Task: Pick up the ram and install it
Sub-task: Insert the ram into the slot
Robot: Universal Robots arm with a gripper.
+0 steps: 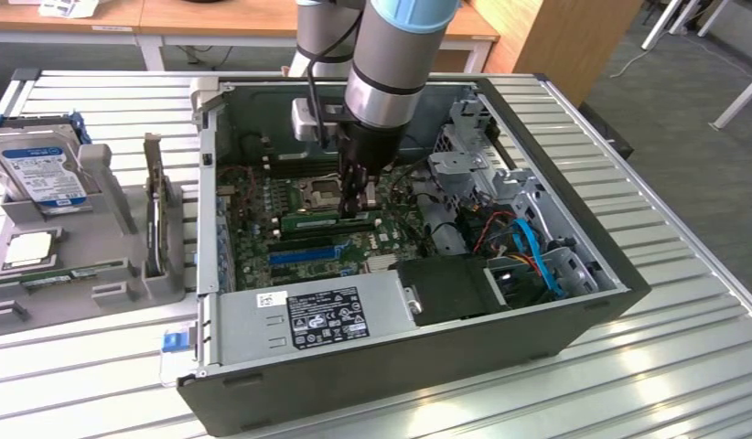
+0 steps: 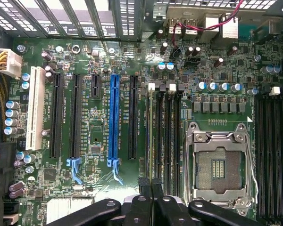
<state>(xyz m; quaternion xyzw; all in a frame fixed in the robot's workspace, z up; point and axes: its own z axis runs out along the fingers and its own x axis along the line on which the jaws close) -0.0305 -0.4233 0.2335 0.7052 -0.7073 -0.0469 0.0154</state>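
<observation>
The ram [image 1: 331, 220], a thin green stick, stands on edge along the memory slots [image 2: 164, 136] of the motherboard inside the open computer case [image 1: 572, 315]. My gripper [image 1: 355, 203] reaches straight down into the case. Its black fingers are shut on the stick's upper edge near one end. In the wrist view the gripper [image 2: 149, 184] has its two fingertips pressed close together over the slot nearest the blue expansion slot [image 2: 114, 117]. The stick itself is hard to tell from that slot there.
The empty CPU socket [image 2: 219, 165] lies beside the memory slots. A power supply [image 1: 315, 315] and blue cables [image 1: 541, 256] crowd the case's near side. On the exterior view's left, a grey holder [image 1: 108, 274] carries a hard drive [image 1: 40, 174], a card and another green stick [image 1: 71, 273].
</observation>
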